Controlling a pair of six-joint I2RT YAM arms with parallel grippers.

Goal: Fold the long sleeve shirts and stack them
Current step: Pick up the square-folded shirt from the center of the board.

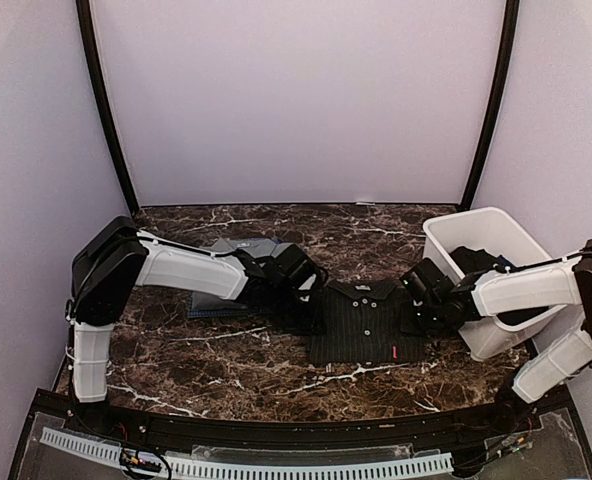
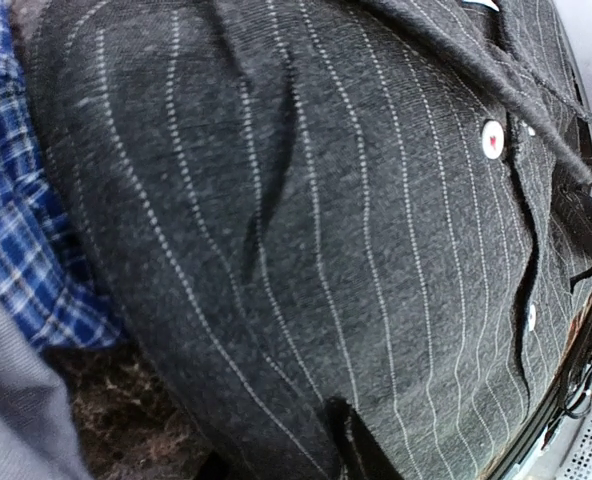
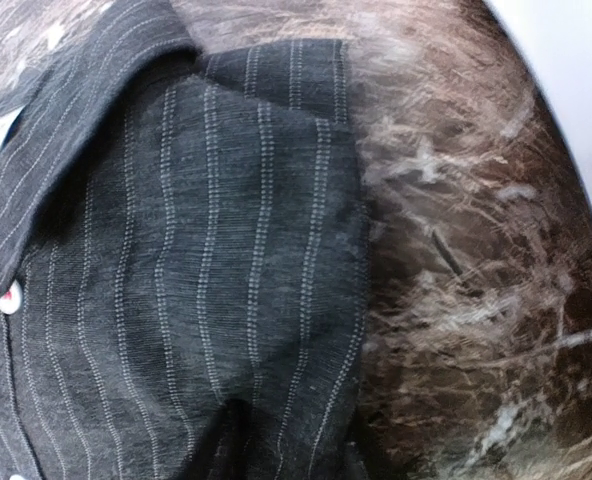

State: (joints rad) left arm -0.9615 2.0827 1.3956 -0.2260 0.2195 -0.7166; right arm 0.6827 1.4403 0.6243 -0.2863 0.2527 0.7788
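A charcoal pinstripe shirt [image 1: 366, 322] lies folded on the marble table, collar toward the back, pale buttons down its front. My left gripper [image 1: 313, 298] is at its left shoulder edge. In the left wrist view the shirt [image 2: 356, 220] fills the frame and one dark fingertip [image 2: 348, 440] presses on the cloth. My right gripper [image 1: 418, 305] is at the right shoulder edge. In the right wrist view the cloth [image 3: 226, 300] bunches into a fold at the jaws, and the fingertips show on either side of it.
A grey shirt [image 1: 238, 247] and a blue plaid shirt [image 1: 212, 310] lie stacked behind my left arm; the plaid [image 2: 21, 230] also shows beside the pinstripe shirt. A white tub [image 1: 481, 232] with dark cloth inside stands at the right. Marble table [image 1: 226, 360].
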